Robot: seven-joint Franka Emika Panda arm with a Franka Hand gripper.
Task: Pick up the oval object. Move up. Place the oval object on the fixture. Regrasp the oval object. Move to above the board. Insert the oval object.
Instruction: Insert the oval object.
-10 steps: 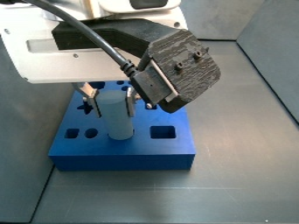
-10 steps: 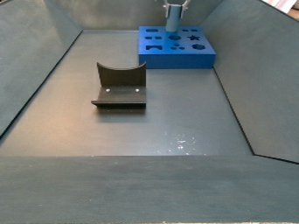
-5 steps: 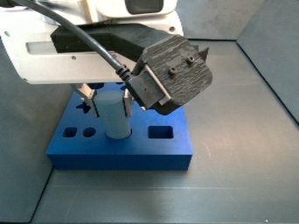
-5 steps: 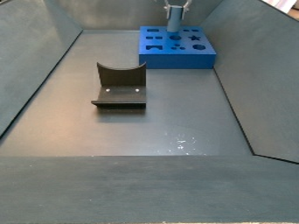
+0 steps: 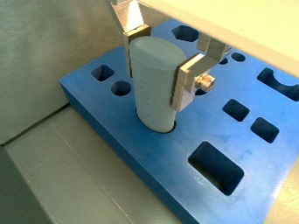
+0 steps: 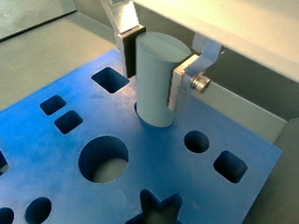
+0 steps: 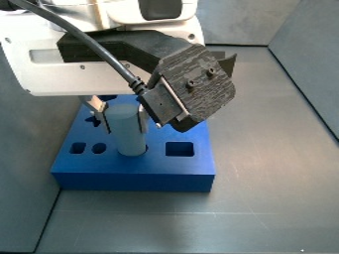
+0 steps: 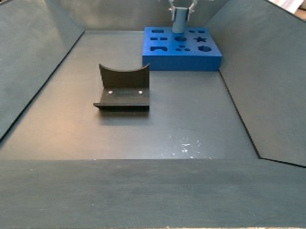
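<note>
Wrist views both show the gripper [image 5: 163, 54] closed on the oval object [image 5: 156, 87], a pale blue-grey peg standing upright between the two flat silver fingers [image 5: 191, 77]. The plates press on opposite sides of the peg's upper part, and its rounded top end sits level with them. Directly below the gripper, the peg's lower end is already down in one of the dark cutouts of the board [image 5: 128, 144], the bright blue slab that fills most of both wrist pictures. Around that hole lie other openings: square and rounded ones beside the peg in a wrist view [image 6: 107, 81], a large round hole [image 6: 104, 160] just in front of it, and part of a star-shaped cutout [image 6: 160, 210] at the picture's edge.

In a side view the gripper [image 7: 122, 103] hangs over the board [image 7: 139, 168], largely hidden by the white arm body and a dark ribbed camera housing [image 7: 193, 87]; the peg [image 7: 127, 132] shows beneath, upright and entering the slab. In another side view the gripper [image 8: 180, 12] and peg [image 8: 180, 21] appear small at the far end over the board [image 8: 182, 49], while the fixture [image 8: 122, 89], a dark grey block with a curved notch, stands well apart from the gripper on the grey floor [image 8: 143, 134], with nothing in it.
</note>
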